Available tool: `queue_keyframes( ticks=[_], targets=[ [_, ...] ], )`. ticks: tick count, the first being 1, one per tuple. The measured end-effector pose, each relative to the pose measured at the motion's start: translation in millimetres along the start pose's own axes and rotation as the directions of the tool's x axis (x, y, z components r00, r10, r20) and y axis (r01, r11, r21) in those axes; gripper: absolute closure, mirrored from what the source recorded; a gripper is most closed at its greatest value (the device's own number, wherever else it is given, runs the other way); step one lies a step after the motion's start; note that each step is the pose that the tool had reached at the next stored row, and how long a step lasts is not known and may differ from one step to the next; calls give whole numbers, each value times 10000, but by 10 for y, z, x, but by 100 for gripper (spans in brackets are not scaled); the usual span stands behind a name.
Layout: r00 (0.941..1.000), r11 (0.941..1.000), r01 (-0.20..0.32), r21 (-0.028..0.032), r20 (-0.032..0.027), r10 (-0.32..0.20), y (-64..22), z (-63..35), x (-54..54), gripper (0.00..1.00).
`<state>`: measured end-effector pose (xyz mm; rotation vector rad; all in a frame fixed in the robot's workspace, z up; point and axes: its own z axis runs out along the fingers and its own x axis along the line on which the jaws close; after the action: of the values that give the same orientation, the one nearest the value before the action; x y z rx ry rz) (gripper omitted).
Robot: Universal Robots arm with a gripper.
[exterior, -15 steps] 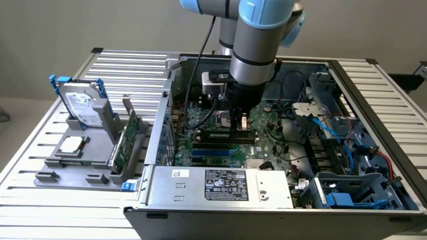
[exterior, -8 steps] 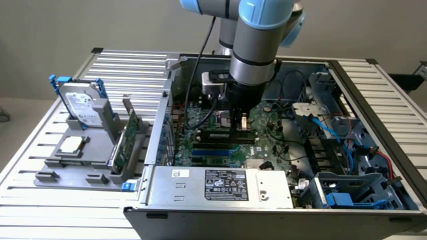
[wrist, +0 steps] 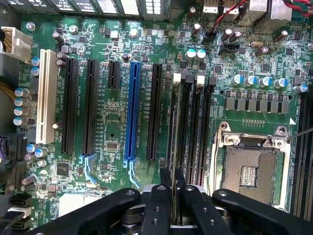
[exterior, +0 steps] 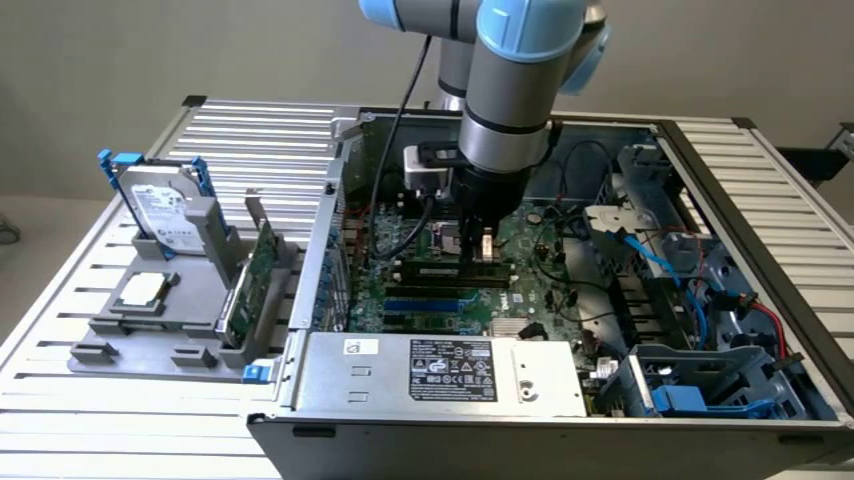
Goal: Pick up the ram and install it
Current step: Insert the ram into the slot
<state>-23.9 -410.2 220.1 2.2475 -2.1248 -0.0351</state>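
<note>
A slatted metal table (exterior: pixel 774 180) carries everything. An open computer case (exterior: pixel 320 250) lies across its middle and reaches to the near edge. The robot arm (exterior: pixel 514 110) comes down from above into the case, near the case's far wall. Inside the case, a grey power supply (exterior: pixel 441 370) sits along the near wall. The green motherboard (exterior: pixel 547 290) covers the floor behind it.

A grey holder tray (exterior: pixel 134 340) rests toward the table's edge at the exterior view's left, just beside the case. A hard drive (exterior: pixel 167 215) stands upright at the tray's far end. A tall green card (exterior: pixel 254 290) stands on edge along the tray's side nearest the case.

In the wrist view the motherboard (wrist: pixel 110 112) shows a white slot (wrist: pixel 45 95), a row of black slots and one blue slot (wrist: pixel 132 112). A bare processor socket (wrist: pixel 249 171) lies off to one side, with four narrow memory slots between it and the blue slot.

The gripper (exterior: pixel 483 250) hangs low over the middle of the board. Its fingers (wrist: pixel 161 196) stand narrow, clamped on the ram (wrist: pixel 173 147). The ram is seen edge-on and lined up along the memory slot farthest from the socket. I cannot tell whether it is already seated in that slot or just above it.
</note>
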Motion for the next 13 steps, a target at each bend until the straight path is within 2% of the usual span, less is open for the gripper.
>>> queue_keyframes(
  ticks=[13],
  targets=[
    [9999, 9999, -109, -3, 3, 109, -3, 26, -37, 86]
  ],
)
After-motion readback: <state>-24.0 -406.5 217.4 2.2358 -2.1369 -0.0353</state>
